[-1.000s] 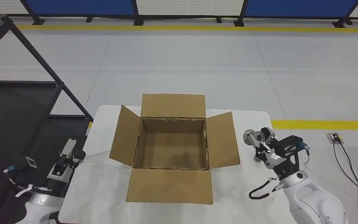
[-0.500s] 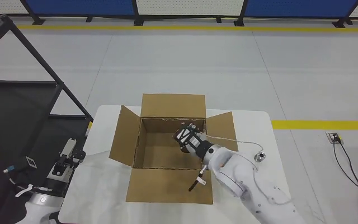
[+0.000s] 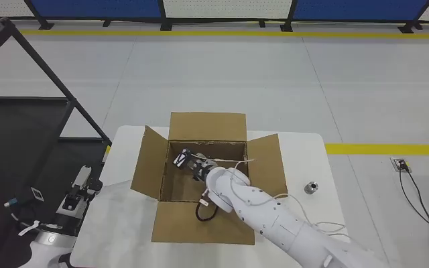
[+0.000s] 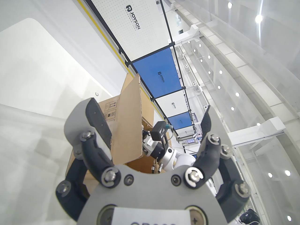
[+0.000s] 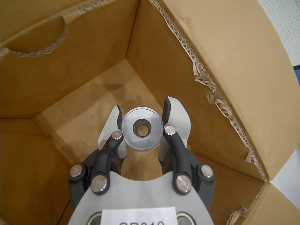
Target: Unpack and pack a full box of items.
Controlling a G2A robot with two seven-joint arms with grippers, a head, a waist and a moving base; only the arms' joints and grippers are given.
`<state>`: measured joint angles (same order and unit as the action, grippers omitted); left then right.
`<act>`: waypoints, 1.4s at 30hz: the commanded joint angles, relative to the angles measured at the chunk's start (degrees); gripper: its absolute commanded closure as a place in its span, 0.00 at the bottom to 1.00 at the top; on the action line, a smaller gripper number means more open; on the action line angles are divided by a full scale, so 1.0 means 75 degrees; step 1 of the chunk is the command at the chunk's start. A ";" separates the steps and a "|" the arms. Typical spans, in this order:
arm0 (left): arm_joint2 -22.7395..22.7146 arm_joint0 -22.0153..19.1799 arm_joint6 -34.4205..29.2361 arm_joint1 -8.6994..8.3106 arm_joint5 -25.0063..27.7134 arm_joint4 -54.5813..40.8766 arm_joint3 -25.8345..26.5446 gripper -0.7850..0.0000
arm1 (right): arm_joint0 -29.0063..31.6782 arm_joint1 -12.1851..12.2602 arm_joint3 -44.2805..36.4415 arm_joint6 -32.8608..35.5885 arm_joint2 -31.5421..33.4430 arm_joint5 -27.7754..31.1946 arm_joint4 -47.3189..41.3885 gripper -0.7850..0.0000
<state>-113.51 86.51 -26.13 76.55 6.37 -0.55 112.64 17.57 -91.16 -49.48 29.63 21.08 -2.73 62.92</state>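
An open cardboard box (image 3: 265,167) stands mid-table with all flaps spread. My right arm leans into it, and my right gripper (image 3: 182,159) hangs near the box's far left inner corner. In the right wrist view the right gripper (image 5: 142,106) is shut on a round grey metal part with a centre hole (image 5: 142,128), held above the bare box floor (image 5: 93,99). A second metal part (image 3: 311,188) stands on the table right of the box. My left gripper (image 4: 150,115) is open with nothing in it, low at the table's left edge (image 3: 80,187), facing the box's side (image 4: 127,118).
The white table (image 3: 305,151) has free room right of the box around the metal part. A dark frame (image 3: 64,100) stands to the left of the table. The box's inner walls (image 5: 164,54) close in around the right gripper.
The right arm swung from the table's right side over the box and down to its far left inner corner, carrying the metal part. The left arm has not moved.
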 commanded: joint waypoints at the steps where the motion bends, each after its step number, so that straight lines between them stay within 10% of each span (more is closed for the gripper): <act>1: 0.0000 0.0000 0.0000 0.0000 0.0000 0.0000 0.0000 0.00 | -0.0123 -0.0285 0.0695 -0.0061 -0.0080 0.0045 -0.0091 1.00; 11: 0.0000 0.0000 0.0000 0.0000 0.0000 0.0000 0.0000 0.00 | -0.0427 -0.1174 0.2723 -0.0420 -0.0094 0.0485 -0.0434 1.00; 17: 0.0000 0.0000 0.0000 0.0000 0.0000 0.0000 0.0000 0.00 | -0.0525 -0.1441 0.3396 -0.0671 0.0031 0.0708 -0.0545 0.00; 42: 0.0000 0.0000 0.0000 0.0000 0.0000 0.0000 0.0000 0.00 | -0.0393 -0.1144 0.3334 -0.2075 0.0841 0.2040 -0.0465 0.01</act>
<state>-113.51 86.51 -26.13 76.55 6.37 -0.55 112.64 14.29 -100.18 -23.53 14.46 27.06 12.36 59.17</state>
